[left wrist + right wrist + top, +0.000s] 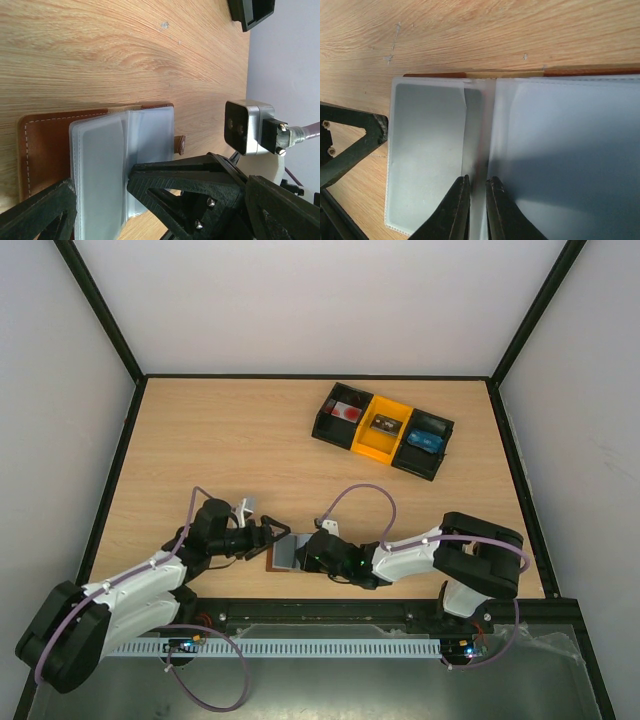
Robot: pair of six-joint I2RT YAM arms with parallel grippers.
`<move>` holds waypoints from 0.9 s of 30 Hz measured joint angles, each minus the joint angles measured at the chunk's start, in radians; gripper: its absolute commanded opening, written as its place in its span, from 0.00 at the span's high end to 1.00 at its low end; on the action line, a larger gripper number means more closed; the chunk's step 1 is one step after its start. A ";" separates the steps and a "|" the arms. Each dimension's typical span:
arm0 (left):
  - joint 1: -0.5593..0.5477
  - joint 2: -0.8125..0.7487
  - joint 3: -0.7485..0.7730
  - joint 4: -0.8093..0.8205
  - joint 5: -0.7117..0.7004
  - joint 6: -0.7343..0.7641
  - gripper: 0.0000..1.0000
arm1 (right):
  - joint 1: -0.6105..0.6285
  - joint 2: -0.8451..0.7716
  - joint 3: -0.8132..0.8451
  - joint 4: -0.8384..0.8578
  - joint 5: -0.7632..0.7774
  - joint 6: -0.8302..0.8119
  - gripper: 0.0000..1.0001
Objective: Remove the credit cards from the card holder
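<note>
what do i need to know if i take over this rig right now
Grippers: left gripper has its jaws wide open, straddling the sleeves and holding nothing. The right gripper has its jaws nearly together astride a pale sleeve leaf at the fold; grip unclear.
The card holder lies open on the table between the arms.
Done: holder opened.
Left: any credit cards still in the sleeves; those in view look empty.

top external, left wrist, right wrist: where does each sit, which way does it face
Top external: above and behind the bases, facing down at the table; left arm, right arm show, meeting at the card holder.
Left wrist: on the left arm, facing along the wood at the card holder; left gripper shows, open.
Right wrist: on the right arm, facing down on the clear sleeves; right gripper shows, nearly closed on a sleeve leaf.
Shared: both wrist views see the sleeves; right wrist catches a left finger.
</note>
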 measured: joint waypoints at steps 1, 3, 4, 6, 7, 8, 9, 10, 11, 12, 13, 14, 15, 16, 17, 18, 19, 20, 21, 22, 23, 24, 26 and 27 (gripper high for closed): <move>0.000 -0.004 0.001 -0.009 -0.004 0.001 0.07 | 0.000 0.002 0.000 0.000 0.000 0.000 0.90; 0.000 -0.015 0.008 -0.032 -0.016 0.008 0.07 | 0.000 0.003 0.000 0.000 0.000 0.001 0.91; 0.000 -0.023 0.015 -0.048 -0.023 0.011 0.07 | 0.000 0.005 0.000 0.000 0.001 0.002 0.92; 0.000 -0.041 0.024 -0.066 -0.035 0.014 0.07 | 0.000 0.006 0.000 -0.001 0.002 0.002 0.92; 0.000 -0.053 0.027 -0.073 -0.040 0.014 0.06 | 0.000 0.006 0.000 -0.001 0.003 0.002 0.92; 0.000 -0.065 0.028 -0.077 -0.042 0.014 0.06 | 0.000 0.006 0.000 -0.001 0.003 0.002 0.92; 0.000 -0.076 0.029 -0.078 -0.044 0.014 0.06 | 0.000 0.006 0.000 -0.001 0.003 0.002 0.92; 0.000 -0.081 0.029 -0.078 -0.044 0.014 0.05 | 0.000 0.006 0.000 -0.001 0.003 0.003 0.92; 0.000 -0.086 0.029 -0.078 -0.044 0.014 0.05 | 0.000 0.006 0.000 -0.001 0.003 0.003 0.92; 0.000 -0.087 0.029 -0.077 -0.044 0.014 0.05 | 0.000 0.006 0.000 -0.001 0.003 0.003 0.92; 0.000 -0.086 0.029 -0.077 -0.044 0.015 0.05 | 0.000 0.006 0.000 -0.001 0.003 0.003 0.92; 0.000 -0.082 0.029 -0.077 -0.044 0.014 0.05 | 0.000 0.007 0.000 -0.001 0.003 0.004 0.92; -0.002 -0.078 0.029 -0.076 -0.043 0.015 0.05 | 0.000 0.007 0.000 -0.001 0.003 0.004 0.93; -0.002 -0.069 0.029 -0.070 -0.041 0.014 0.04 | 0.000 0.007 0.000 -0.001 0.003 0.004 0.93; -0.002 -0.058 0.028 -0.062 -0.039 0.014 0.04 | 0.000 0.007 0.000 -0.001 0.003 0.004 0.93; -0.002 -0.046 0.024 -0.048 -0.036 0.014 0.04 | 0.000 0.007 0.000 -0.001 0.003 0.005 0.93; -0.002 -0.036 0.021 -0.037 -0.033 0.014 0.04 | 0.000 0.007 0.000 -0.001 0.003 0.005 0.93; -0.002 -0.023 0.017 -0.024 -0.030 0.014 0.04 | 0.000 0.007 0.000 -0.002 0.003 0.005 0.93; -0.002 -0.008 0.014 -0.016 -0.026 0.014 0.04 | 0.000 0.007 0.000 -0.001 0.003 0.005 0.93; -0.002 0.006 0.010 -0.005 -0.022 0.014 0.03 | 0.000 0.007 0.000 -0.001 0.003 0.005 0.93; -0.002 0.018 0.008 0.003 -0.019 0.015 0.03 | 0.000 0.007 0.000 -0.002 0.003 0.005 0.93; -0.002 0.029 0.007 0.013 -0.015 0.016 0.03 | 0.000 0.007 0.000 -0.002 0.003 0.005 0.93; -0.002 0.047 0.005 0.025 -0.012 0.019 0.03 | 0.000 0.007 0.000 -0.002 0.003 0.005 0.93; -0.002 0.058 0.005 0.033 -0.009 0.020 0.03 | 0.000 0.007 0.000 -0.002 0.003 0.005 0.93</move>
